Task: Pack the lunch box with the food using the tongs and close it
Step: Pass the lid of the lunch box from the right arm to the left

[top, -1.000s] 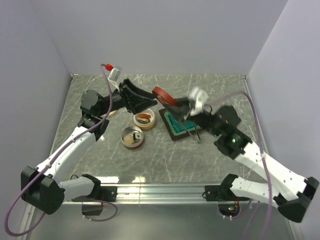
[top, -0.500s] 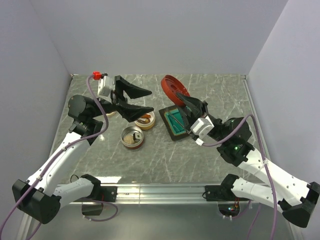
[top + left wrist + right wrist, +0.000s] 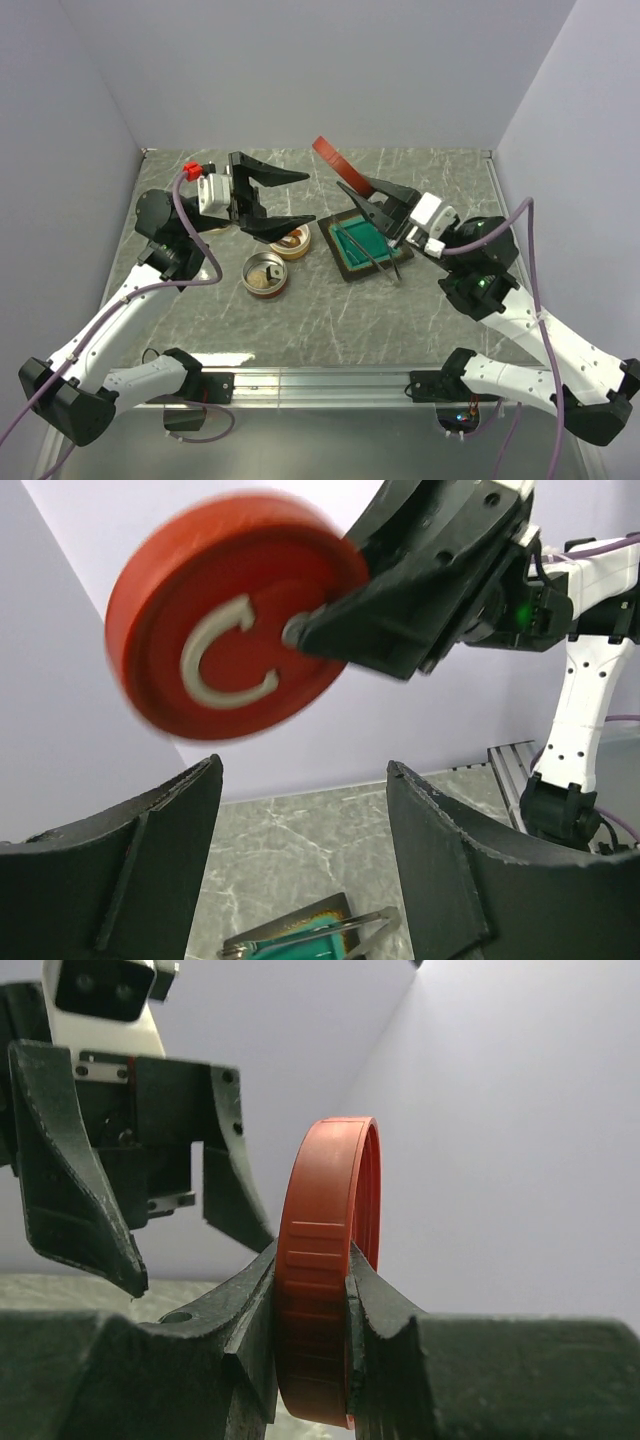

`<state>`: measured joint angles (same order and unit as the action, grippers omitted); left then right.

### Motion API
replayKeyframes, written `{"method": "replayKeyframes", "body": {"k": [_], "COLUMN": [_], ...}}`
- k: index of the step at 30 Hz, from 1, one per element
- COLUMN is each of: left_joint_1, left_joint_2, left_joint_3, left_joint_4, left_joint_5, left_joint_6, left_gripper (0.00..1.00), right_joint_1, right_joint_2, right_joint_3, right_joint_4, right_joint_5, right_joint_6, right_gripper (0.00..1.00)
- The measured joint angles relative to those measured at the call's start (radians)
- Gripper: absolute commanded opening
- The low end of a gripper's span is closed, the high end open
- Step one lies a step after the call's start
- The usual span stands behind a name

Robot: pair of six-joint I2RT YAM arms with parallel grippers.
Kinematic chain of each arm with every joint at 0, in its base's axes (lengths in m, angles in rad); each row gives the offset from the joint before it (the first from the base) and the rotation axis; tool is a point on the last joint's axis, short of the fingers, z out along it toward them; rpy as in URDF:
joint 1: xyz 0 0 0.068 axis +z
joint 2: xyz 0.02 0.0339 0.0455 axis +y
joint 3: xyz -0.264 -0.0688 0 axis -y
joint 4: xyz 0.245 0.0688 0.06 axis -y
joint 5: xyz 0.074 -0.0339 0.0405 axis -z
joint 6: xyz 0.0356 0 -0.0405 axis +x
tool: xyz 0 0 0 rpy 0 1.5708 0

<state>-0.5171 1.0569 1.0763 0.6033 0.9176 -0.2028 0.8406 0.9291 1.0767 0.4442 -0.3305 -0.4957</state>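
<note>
My right gripper (image 3: 362, 192) is shut on the edge of a round red lid (image 3: 338, 162), held in the air above the far side of the table; the lid (image 3: 325, 1260) stands on edge between its jaws. My left gripper (image 3: 308, 197) hangs open and empty just left of the lid (image 3: 235, 630), facing it. The tongs (image 3: 372, 250) lie across a square teal tray (image 3: 345, 262); the tongs (image 3: 340, 927) also show low in the left wrist view. A round metal lunch box (image 3: 265, 275) and a tan round bowl (image 3: 292, 240) hold small pieces of food.
The two round containers sit below my left gripper, left of the tray. White walls close off the back and both sides. A metal rail (image 3: 320, 382) with both arm bases runs along the near edge.
Both grippers met at the red lid a second ago. My left gripper has let go, opened wider and moved up a little. My right gripper keeps the lid and has turned it.
</note>
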Motion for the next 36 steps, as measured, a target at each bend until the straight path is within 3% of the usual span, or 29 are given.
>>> {"method": "replayKeyframes", "body": {"k": [22,26,34,36], "left_joint_1": [-0.048,-0.056,-0.060,-0.063], "left_joint_2": [0.003,0.014,0.018,0.013], "left_joint_3": [0.019,0.026,0.033,0.033], "left_joint_4": [0.031,0.042,0.039,0.020], "left_joint_5": [-0.102,-0.091,-0.086,-0.085], "left_joint_6": [-0.005,-0.021,-0.017,0.003], "left_gripper": [0.73,0.68,0.48,0.48], "right_joint_1": [0.113,0.113,0.123,0.126], "right_joint_2": [0.026,0.027,0.028,0.028], "right_joint_3": [-0.022,-0.022,-0.022,-0.022], "right_joint_4": [0.008,0.012,0.031,0.035], "right_joint_5": [0.020,0.022,0.023,0.023], "right_joint_6": [-0.111,-0.099,-0.082,-0.088], "right_gripper": [0.00,0.00,0.00,0.00]}}
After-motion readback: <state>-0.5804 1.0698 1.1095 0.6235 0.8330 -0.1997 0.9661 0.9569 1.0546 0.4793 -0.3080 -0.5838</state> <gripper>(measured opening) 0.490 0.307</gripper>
